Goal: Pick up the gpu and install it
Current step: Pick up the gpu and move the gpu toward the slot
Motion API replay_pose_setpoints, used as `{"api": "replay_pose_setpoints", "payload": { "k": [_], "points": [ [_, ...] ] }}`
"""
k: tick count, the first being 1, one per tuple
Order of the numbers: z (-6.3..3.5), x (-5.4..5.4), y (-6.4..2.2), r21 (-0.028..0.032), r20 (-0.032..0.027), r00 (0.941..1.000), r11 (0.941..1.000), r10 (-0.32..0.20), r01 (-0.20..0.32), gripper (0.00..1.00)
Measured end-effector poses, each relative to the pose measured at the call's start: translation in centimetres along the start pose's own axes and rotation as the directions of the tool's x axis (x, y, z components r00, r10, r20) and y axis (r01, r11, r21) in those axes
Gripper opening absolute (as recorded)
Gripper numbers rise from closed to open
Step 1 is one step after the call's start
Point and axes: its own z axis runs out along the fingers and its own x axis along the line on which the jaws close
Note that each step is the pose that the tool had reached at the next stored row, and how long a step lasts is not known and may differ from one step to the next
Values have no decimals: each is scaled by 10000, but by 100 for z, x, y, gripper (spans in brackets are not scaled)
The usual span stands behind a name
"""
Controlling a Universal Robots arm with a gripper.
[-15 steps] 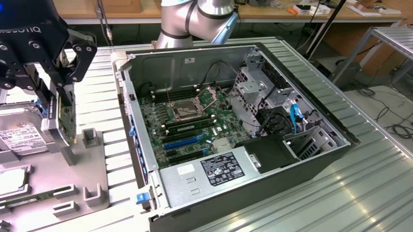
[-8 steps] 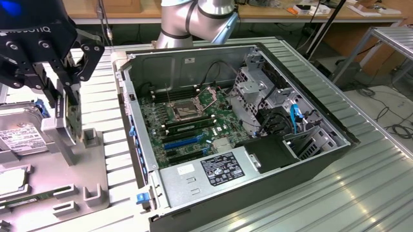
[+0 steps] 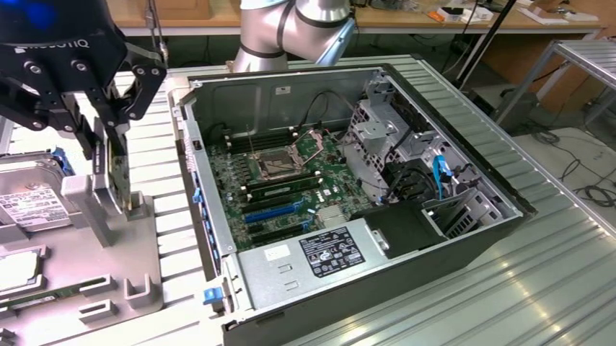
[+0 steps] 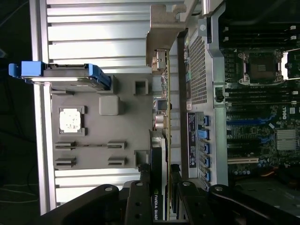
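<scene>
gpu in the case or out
Out: the gpu hangs on edge above the grey tray beside the open case, the gripper closed on it.

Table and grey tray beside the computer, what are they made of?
Table: looks like bare metal, probably aluminium. It is silvery and ribbed, with bright glints.
Grey tray: likely plastic. It is a dull, even grey with no shine and has moulded blocks.

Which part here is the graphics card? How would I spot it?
On the exterior view's left of the open computer case lies a grey tray. The gpu hangs on edge above it in the black gripper, a thin board unlike the boxy silver hard drive nearby.
</scene>
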Motion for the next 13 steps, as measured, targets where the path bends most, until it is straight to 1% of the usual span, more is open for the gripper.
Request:
{"api": "replay_pose_setpoints", "payload": {
  "k": [11,12,13],
  "points": [
    [3,-99,4,0,-1,10000,10000,0,0,27],
    [4,-148,6,0,-1,10000,10000,0,0,27],
    [5,-159,6,0,-1,10000,10000,0,0,27]
  ]
}}
